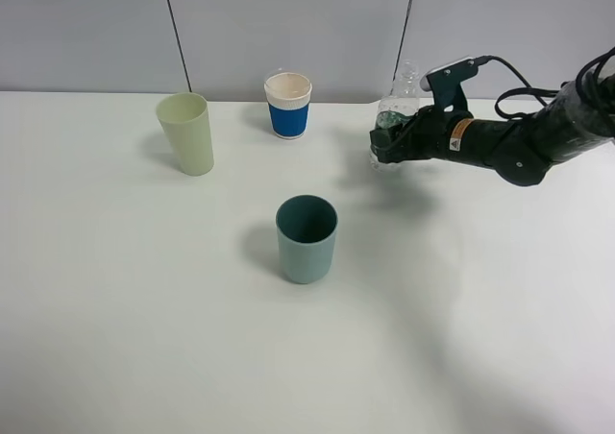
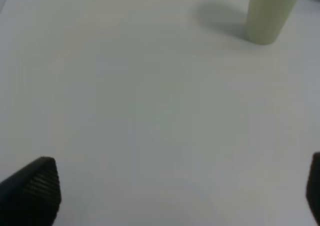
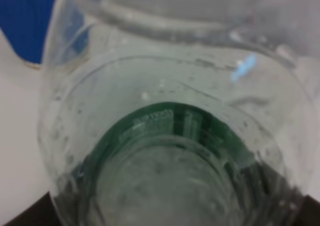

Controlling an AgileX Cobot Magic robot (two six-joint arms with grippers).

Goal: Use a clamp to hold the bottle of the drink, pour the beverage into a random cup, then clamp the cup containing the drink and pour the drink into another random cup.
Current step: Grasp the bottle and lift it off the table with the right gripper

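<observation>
The clear bottle (image 1: 401,98) with its green label stands nearly upright at the back right of the table. My right gripper (image 1: 384,147) is shut on its lower body. The bottle (image 3: 165,136) fills the right wrist view, and I cannot make out the beverage's level through its wall. The teal cup (image 1: 307,239) stands in the middle of the table, left of and nearer than the bottle. The pale yellow-green cup (image 1: 187,132) stands at the back left. My left gripper (image 2: 175,186) is open over bare table, with the yellow-green cup (image 2: 270,11) ahead of it.
A white paper cup with a blue sleeve (image 1: 288,106) stands at the back centre, left of the bottle; its blue sleeve (image 3: 25,26) shows behind the bottle in the right wrist view. The white table (image 1: 144,338) meets a grey wall at the back.
</observation>
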